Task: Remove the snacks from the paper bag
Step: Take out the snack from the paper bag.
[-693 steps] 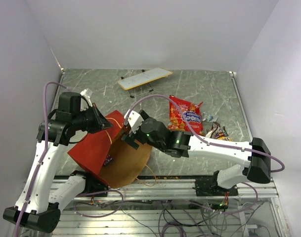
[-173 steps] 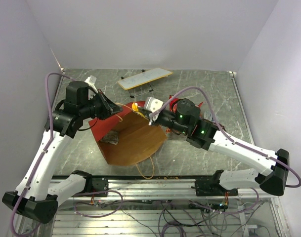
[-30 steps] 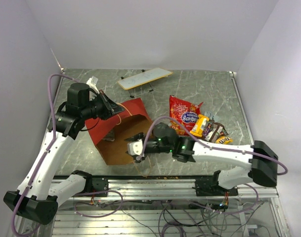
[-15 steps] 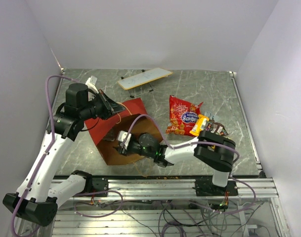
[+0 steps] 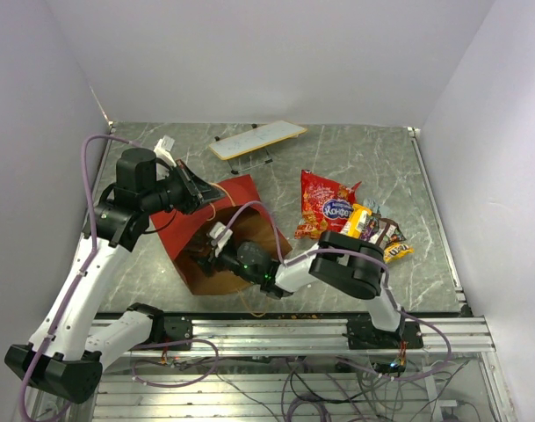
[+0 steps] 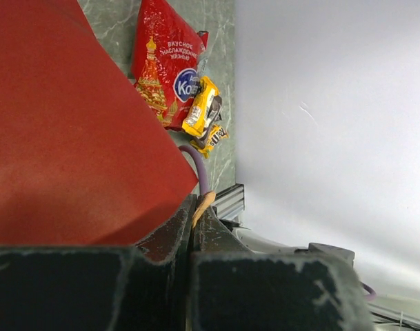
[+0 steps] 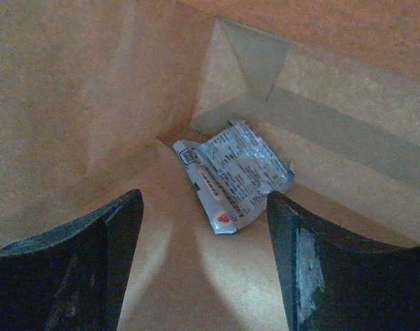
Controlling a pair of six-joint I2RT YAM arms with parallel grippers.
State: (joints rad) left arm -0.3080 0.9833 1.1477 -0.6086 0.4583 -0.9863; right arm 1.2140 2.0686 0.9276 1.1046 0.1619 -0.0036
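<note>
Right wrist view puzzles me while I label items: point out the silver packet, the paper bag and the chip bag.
Silver packet point(image 7: 234, 176): right wrist view, middle of its printed face.
Paper bag point(image 5: 241, 192): top view, red outer wall.
Chip bag point(image 5: 336, 211): top view, blue logo.

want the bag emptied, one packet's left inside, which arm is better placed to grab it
Right. The right gripper is open inside the bag, facing the packet on its bottom. The left gripper is shut on the bag's rim, holding it, so it's busy.
</note>
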